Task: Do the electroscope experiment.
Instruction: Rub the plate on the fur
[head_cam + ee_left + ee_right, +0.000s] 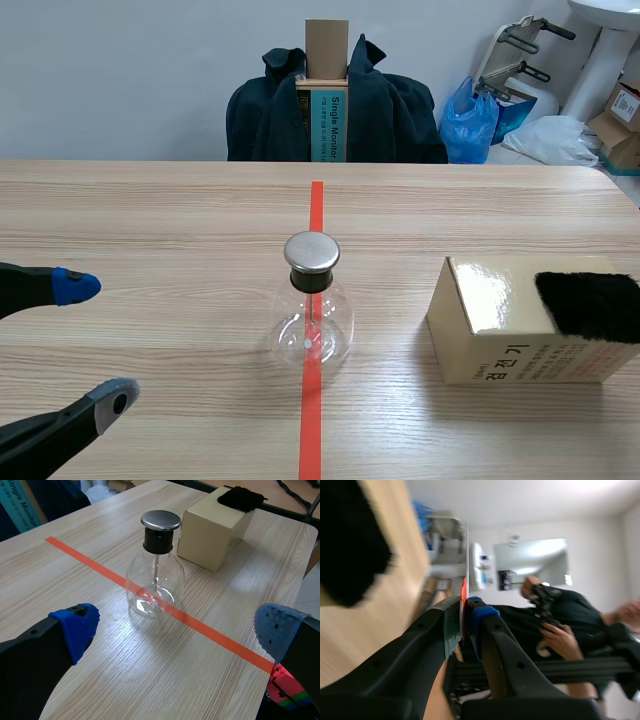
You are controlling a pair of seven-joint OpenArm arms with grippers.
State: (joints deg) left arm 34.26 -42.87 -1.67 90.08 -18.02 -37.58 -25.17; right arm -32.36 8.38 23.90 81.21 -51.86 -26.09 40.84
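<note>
glass electroscope [155, 575] ahead of wide-open left hand [177, 629], right hand [465, 619] pinching thin strip [467, 560]

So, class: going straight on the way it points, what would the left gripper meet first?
Most likely the glass electroscope flask, standing ahead of the open left gripper, near its centre line; depth is unclear.

Scene view: from the robot's side, facing across the table [150, 220]. Left wrist: close, looking down at the same flask [155, 580] and box [210, 535]. Right wrist: turned sideways, roomward; shared part possibly the black cloth [347, 540].
</note>
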